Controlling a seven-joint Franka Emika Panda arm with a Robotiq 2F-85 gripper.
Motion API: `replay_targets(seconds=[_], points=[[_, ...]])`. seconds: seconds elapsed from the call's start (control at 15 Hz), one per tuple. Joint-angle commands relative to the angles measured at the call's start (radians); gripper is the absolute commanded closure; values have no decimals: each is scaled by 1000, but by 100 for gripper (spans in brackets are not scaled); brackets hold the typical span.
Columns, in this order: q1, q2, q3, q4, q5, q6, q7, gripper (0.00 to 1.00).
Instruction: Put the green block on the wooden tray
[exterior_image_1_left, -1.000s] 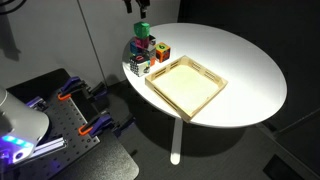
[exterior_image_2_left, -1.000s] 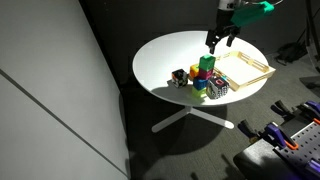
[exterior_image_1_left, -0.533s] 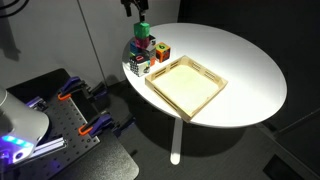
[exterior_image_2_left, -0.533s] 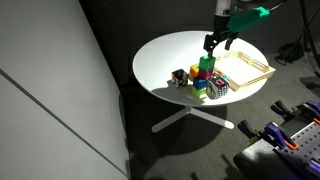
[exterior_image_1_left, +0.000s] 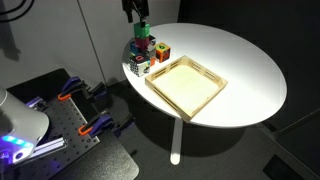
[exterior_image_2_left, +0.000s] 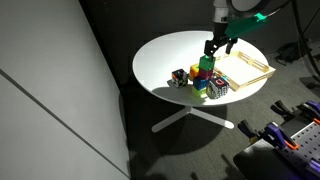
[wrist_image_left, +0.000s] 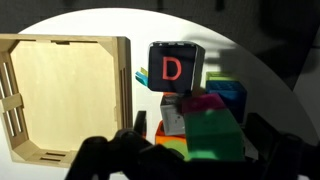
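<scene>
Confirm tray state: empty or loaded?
Empty. The tray shows only bare wood in both exterior views and the wrist view; the blocks sit beside it on the table.

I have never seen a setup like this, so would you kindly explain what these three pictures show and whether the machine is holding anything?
This is one robot arm, steered by a person, with a two-fingered end effector at its tip. Two pictures come from cameras standing in the room, seeing the round white table from different sides; the third comes from a camera on the wrist, looking down past the fingers. On the table lie a pale wooden tray, with nothing in it, and beside it a heap of toy blocks, the green block on top. The wrist view also shows a dark block with a red D. The end effector hangs open just above the green block and holds nothing.
</scene>
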Motion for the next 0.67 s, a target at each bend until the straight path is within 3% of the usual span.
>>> replay_targets(seconds=[0.0, 0.6], points=[[19, 34, -19, 48, -24, -3, 35, 0], [41, 81, -25, 135, -11, -14, 32, 0]])
